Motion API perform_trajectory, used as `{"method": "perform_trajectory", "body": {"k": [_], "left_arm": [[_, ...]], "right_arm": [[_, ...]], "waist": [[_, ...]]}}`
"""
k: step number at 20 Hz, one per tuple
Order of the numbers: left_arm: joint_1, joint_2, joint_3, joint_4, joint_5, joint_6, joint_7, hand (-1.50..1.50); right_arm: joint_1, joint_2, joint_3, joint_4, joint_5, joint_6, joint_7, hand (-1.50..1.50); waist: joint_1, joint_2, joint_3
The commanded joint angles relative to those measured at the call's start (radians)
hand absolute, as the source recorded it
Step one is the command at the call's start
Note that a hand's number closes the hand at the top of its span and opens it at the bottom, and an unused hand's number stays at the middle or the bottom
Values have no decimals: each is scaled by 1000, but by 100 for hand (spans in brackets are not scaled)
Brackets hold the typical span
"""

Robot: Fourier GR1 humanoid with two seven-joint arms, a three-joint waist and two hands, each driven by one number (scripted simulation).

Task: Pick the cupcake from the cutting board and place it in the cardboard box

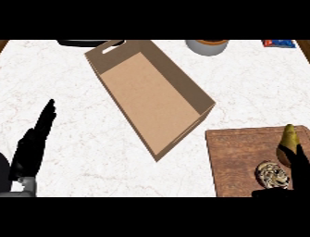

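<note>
My right hand's fingers (296,156) are stretched out straight and lie close together, pinching nothing. They stand just to the right of the cupcake (272,175); I cannot tell whether they brush its side. The rest of my right hand (306,178) rises from the lower edge over the near right part of the board (239,148).

The cupcake sits near the board's front edge, and I see it from above as a small pale round with dark swirls. I judge it light, soft and easy to crush, with a topping that would smear under a pad. So I would take it low, thumb on one side of the base and fingers on the other, and keep off the top. It should also be carried upright.

Just behind my fingertips a yellow-brown pear-like thing (290,136) stands on the board, close enough to get knocked as I close.

The box (147,92) lies open to the left and farther back on the worktop (61,83), set at a slant, its near corner just beside the board. Its floor is wide, so I judge the drop easy.

My left hand (34,141) rests at the left edge, fingers straight.
</note>
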Motion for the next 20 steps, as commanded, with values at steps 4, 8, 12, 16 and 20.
{"method": "perform_trajectory", "body": {"k": [4, 8, 12, 16, 20], "left_arm": [[-9, -26, -17, -44, -42, 14, 54, 0], [-1, 7, 31, -28, 1, -35, 19, 0], [-5, -6, 19, -84, -17, -34, 93, 0], [-5, -38, 9, 1, -38, -13, -1, 0], [-51, -33, 7, 9, -6, -51, 13, 0]], "right_arm": [[83, -15, 14, 2, 84, -34, -88, 150], [15, -14, 31, 56, 230, -91, -51, 150], [5, 16, 57, 97, 307, -166, -95, 150], [-125, -63, 62, 88, 285, -70, -172, 150], [-292, -201, 121, 146, 245, 61, -379, 150]], "waist": [[0, 6, 11], [4, 7, 11], [4, 7, 11], [15, 9, 11], [58, 19, 11]]}}
